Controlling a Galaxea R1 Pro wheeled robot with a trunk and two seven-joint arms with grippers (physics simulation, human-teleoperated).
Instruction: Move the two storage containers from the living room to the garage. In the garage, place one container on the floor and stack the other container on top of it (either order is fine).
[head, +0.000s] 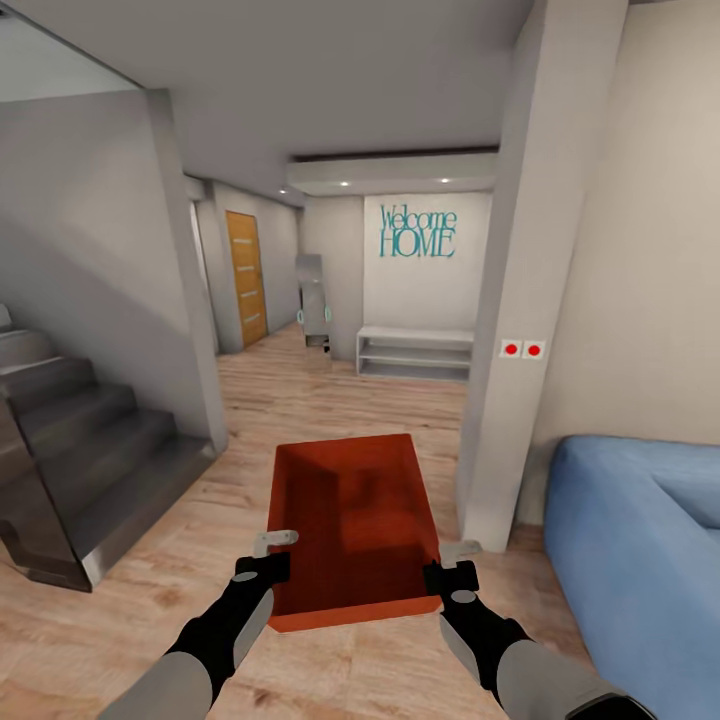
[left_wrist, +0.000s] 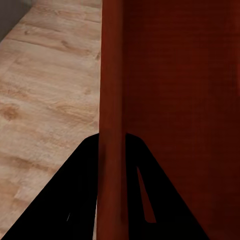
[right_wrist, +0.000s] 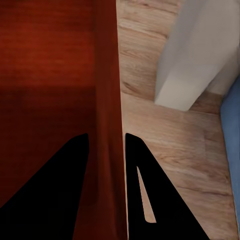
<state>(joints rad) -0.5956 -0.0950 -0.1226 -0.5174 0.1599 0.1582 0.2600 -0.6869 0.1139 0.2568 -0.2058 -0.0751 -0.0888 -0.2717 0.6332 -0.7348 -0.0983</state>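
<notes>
I hold one orange-red storage container (head: 350, 520) level above the living room's light wood-plank flooring (head: 330, 400), its open top facing up and nothing inside. My left gripper (head: 272, 555) is shut on the container's left wall (left_wrist: 112, 100), one finger inside and one outside. My right gripper (head: 450, 565) is shut on the right wall (right_wrist: 107, 100) in the same way. The second container is out of view, and so are the garage and its concrete floor.
Dark stairs (head: 80, 450) rise at the left in front of a grey wall. A white pillar (head: 510, 350) and the blue sofa (head: 640, 560) stand close on the right. The hallway ahead holds a white bench shelf (head: 415, 352) and an orange-wood door (head: 246, 278).
</notes>
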